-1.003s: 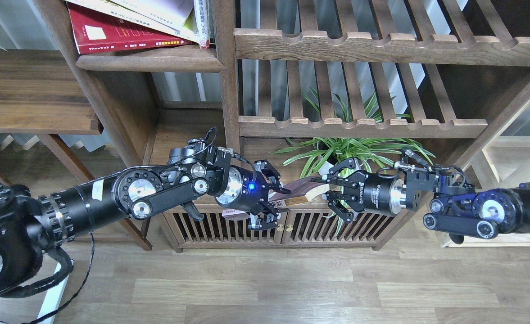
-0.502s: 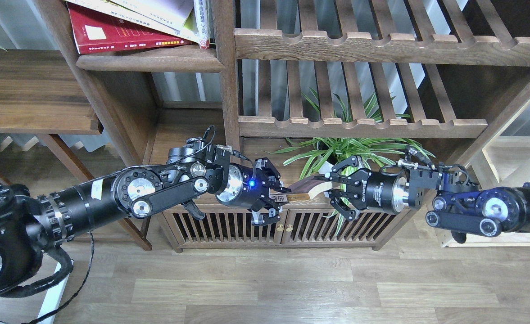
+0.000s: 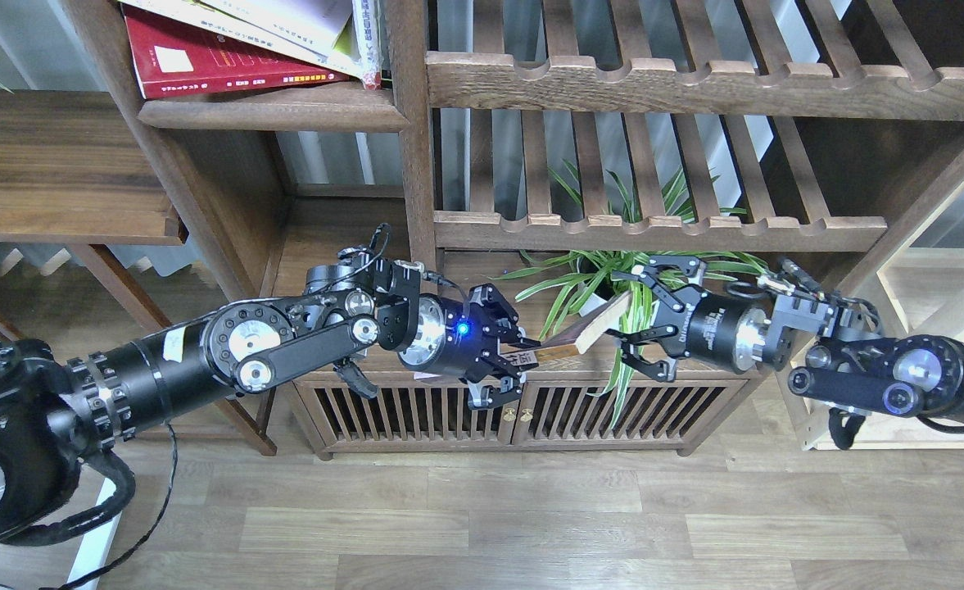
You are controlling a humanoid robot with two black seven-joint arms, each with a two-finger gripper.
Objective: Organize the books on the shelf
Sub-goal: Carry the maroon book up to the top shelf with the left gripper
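The maroon-purple book (image 3: 565, 337) hangs in the air in front of the low cabinet, its right end tilted up. My left gripper (image 3: 514, 360) is shut on its left end. My right gripper (image 3: 625, 315) stands at its right end with its fingers spread above and below the page edge. The red book (image 3: 203, 61) lies on the dark-brown shelf (image 3: 273, 111) at the top left. The pale book (image 3: 285, 24) leans on top of it.
Slatted racks with scalloped rails (image 3: 662, 82) fill the upper right. A green plant (image 3: 604, 270) stands just behind the grippers. A low slatted cabinet (image 3: 522, 410) sits below them. A dark side board (image 3: 56, 164) is at the left, and the wooden floor lies in front.
My right gripper rose, moved right and spread wider. The book's right end tilted up. My left gripper shifted slightly right, still holding the book.
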